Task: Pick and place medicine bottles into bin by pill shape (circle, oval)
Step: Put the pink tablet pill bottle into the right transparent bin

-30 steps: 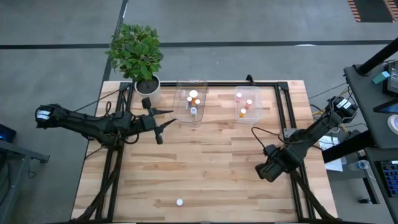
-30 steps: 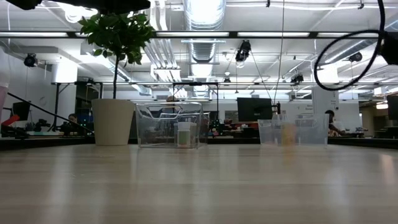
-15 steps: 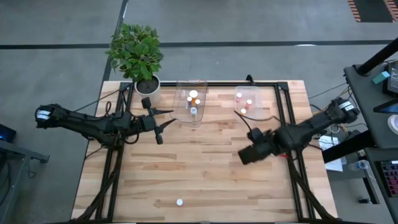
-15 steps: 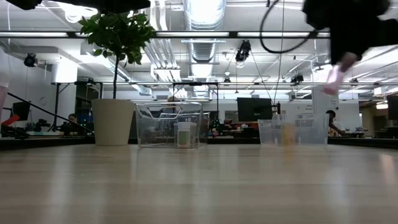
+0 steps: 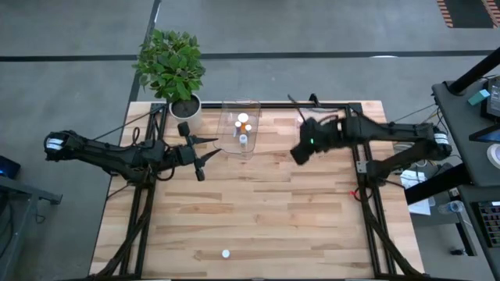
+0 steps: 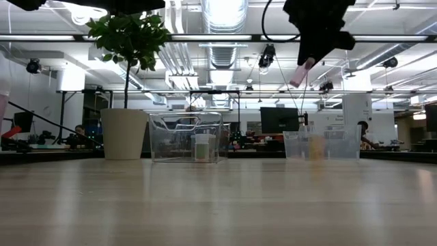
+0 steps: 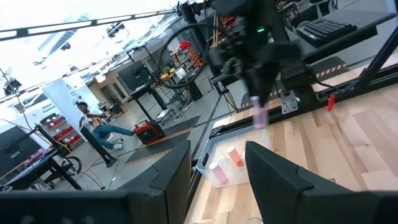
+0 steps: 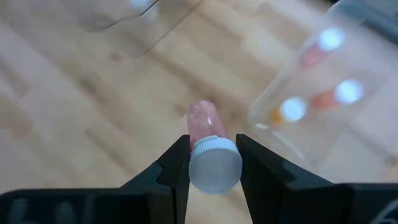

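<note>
Carrying a pink bottle point(image 8: 210, 149) clamped in right gripper point(image 8: 211, 163), bin point(image 8: 323, 93) just ahead w/ bottles inside; 1 bottle point(image 5: 225, 253) left on table; left gripper point(image 5: 205, 160) idle, parted.

Bright, even light from the ceiling strips point(image 6: 218, 37) overhead — it leaves a pale sheen on the desk point(image 6: 218, 205) seen low across. Shadows stay soft. The right wrist view is smeared with blur, only the white cap point(image 8: 214, 165) fairly clear.

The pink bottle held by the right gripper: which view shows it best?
The right wrist view: the pink bottle fills the centre, white cap clamped in the right gripper. Low and left wrist views show it small; the high view hides it.
</note>
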Robot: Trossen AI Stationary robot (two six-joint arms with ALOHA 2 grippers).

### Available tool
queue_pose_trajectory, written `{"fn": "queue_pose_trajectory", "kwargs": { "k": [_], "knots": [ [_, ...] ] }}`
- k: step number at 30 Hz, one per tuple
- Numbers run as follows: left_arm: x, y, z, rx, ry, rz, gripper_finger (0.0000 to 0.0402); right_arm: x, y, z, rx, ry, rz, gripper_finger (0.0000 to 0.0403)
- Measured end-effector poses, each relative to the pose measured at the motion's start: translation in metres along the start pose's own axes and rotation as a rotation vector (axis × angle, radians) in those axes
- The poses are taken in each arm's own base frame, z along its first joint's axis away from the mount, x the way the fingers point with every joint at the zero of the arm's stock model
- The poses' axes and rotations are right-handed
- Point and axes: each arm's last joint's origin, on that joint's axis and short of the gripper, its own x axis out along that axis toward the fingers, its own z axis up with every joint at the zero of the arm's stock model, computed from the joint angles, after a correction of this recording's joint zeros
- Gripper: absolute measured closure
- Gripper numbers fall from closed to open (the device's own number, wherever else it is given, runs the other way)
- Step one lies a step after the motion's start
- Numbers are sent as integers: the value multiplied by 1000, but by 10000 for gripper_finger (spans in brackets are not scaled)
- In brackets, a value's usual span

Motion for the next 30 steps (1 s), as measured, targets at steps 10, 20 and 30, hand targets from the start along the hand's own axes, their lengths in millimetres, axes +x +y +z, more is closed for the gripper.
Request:
{"fn": "queue_pose_trajectory", "kwargs": {
  "k": [10, 20, 30],
  "knots": [
    [0, 0, 0, 0, 1, 0, 265, 3, -63, 49, 40, -51, -127, 295],
    [0, 0, 0, 1, 1, -1, 265, 26, -123, 75, 119, 29, -213, 296],
    [0, 0, 0, 2, 3, -1, 265, 72, -167, 100, 64, 269, -301, 296]
  ]
}}
